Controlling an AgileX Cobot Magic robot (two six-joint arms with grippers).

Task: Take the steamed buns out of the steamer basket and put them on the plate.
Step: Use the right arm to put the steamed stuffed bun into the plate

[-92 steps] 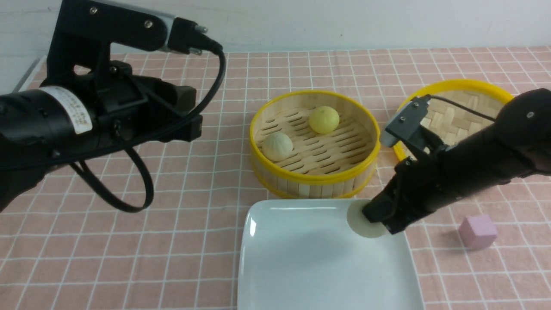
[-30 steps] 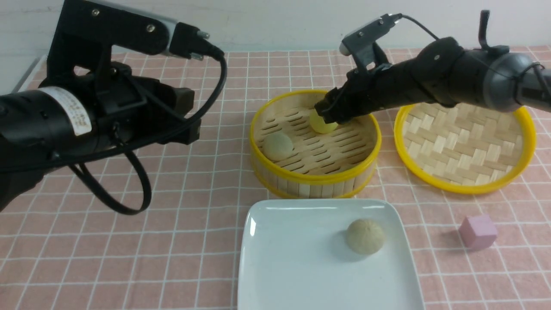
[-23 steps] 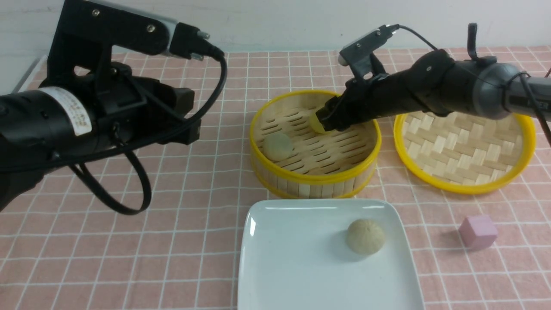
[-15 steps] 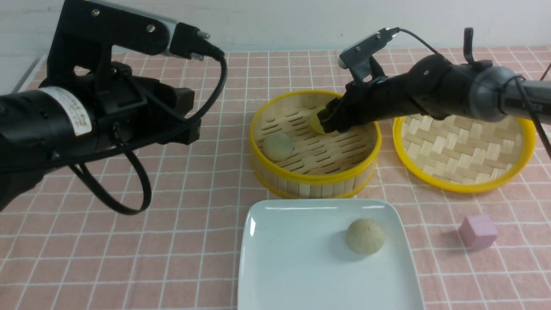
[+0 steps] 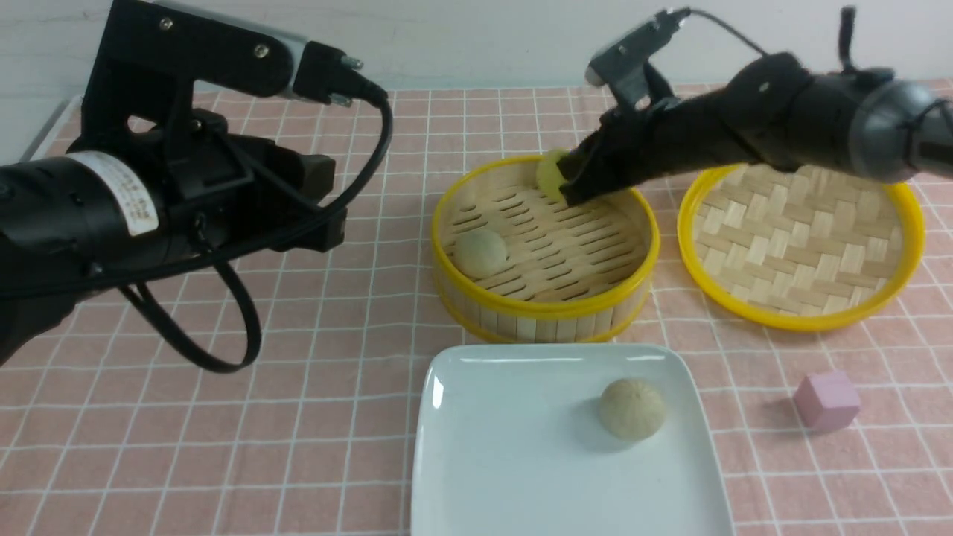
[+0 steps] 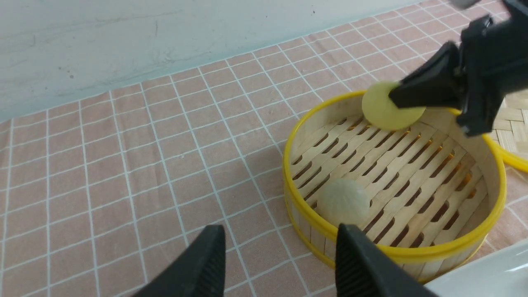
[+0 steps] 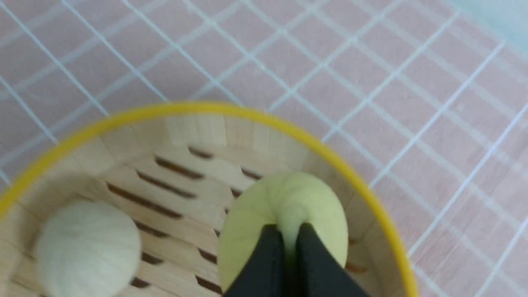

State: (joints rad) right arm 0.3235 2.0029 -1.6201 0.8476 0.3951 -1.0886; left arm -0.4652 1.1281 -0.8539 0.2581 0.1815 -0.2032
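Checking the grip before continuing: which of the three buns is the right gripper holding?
The light yellow bun, pinched in the right gripper above the steamer basket. One pale bun lies in the basket, another pale bun on the plate.

Front cam looks forward and down over the tablecloth (image 5: 335,417). Both wrist cams sit way closer, and all three share the steamer basket (image 5: 543,311).

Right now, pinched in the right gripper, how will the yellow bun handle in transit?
Probably soft: the yellow bun dents between the closed tips of the right gripper. Likely light, since that small pinch lifts it. Being round, it may roll on the plate.
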